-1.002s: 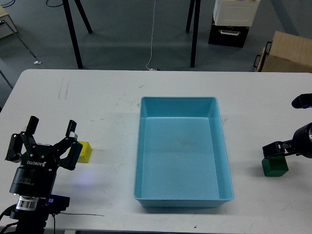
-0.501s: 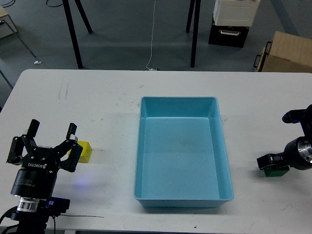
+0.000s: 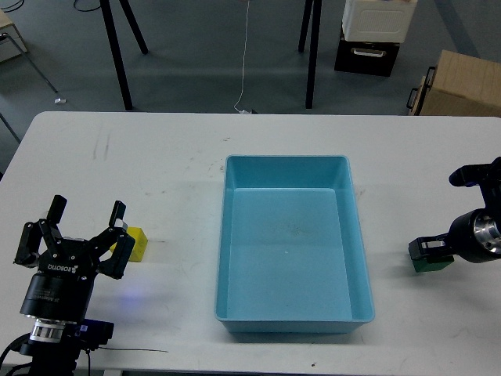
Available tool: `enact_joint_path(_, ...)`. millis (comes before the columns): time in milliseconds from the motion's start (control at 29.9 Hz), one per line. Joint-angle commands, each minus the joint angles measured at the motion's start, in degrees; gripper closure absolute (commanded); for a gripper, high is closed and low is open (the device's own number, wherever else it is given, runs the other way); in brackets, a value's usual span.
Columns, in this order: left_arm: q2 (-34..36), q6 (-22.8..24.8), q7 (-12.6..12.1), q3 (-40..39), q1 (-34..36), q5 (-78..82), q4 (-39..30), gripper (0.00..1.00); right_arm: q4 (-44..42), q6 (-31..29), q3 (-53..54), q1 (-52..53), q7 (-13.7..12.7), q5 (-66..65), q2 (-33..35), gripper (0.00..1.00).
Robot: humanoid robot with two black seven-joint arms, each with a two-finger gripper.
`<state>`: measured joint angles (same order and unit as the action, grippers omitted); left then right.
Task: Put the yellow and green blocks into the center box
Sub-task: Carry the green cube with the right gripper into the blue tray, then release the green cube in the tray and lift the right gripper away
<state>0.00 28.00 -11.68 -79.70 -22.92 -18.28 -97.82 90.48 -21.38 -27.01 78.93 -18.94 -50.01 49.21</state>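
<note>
On our white desk (image 3: 172,164) lie an empty blue box (image 3: 291,313) at center, a yellow block (image 3: 135,243) left, a green block (image 3: 432,265) right

box (image 3: 293,243) centre | one block (image 3: 131,244) left | other block (image 3: 431,264) right

A grey floor (image 3: 196,55) is seen beyond the white worktop (image 3: 172,164), crossed by black stand legs (image 3: 117,55), with a cardboard box (image 3: 458,82) and stacked crates (image 3: 372,35) at right
</note>
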Motion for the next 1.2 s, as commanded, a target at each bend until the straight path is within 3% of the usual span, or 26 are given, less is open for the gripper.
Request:
enact_joint_path(0,0.00,0.00,-0.01,0.25,0.16,0.09,-0.09,0.00,3.73,0.11,0.99,6.83,0.05,3.85,-0.26,1.00)
enact_joint_path(134,0.00,0.00,-0.01,0.34,0.25,1.14,-0.09,0.00,4.62,0.11,0.55,17.37,0.05,11.33,-5.86,1.00)
enact_joint_path(267,0.00,0.00,-0.01,0.34,0.16,1.49,0.00,0.00,2.60,2.21,-3.48,26.00,0.40,15.73,-20.96,1.00)
enact_joint_path(434,0.00,0.00,-0.01,0.16,0.16,1.49,0.00,0.00,-4.42,5.73,-9.02,26.55,0.49,17.49,-40.83,1.00)
enact_joint_path(568,0.00,0.00,-0.01,0.07,0.16,1.49,0.00,0.00,-8.30,5.12,-10.52,23.38,0.49,17.49,-46.83,0.99)
enact_joint_path(735,0.00,0.00,-0.01,0.34,0.16,1.49,0.00,0.00,-9.45,4.15,-13.59,23.73,0.22,17.67,-49.21,0.75)
enact_joint_path(835,0.00,0.00,-0.01,0.34,0.25,1.49,0.08,0.00,-9.45,4.59,-13.95,23.82,-0.04,20.56,-49.21,0.53)
enact_joint_path(902,0.00,0.00,-0.01,0.34,0.25,1.49,0.34,0.00,-9.36,4.68,-13.95,23.99,-0.04,22.32,-49.13,0.16)
enact_joint_path(936,0.00,0.00,-0.01,0.34,0.33,1.49,0.43,0.00,-9.36,4.68,-13.95,23.99,-0.04,22.67,-49.04,0.08)
enact_joint_path(1169,0.00,0.00,-0.18,0.42,0.42,1.49,0.79,0.00,-9.71,4.77,-13.34,24.52,-0.04,24.52,-47.73,0.04)
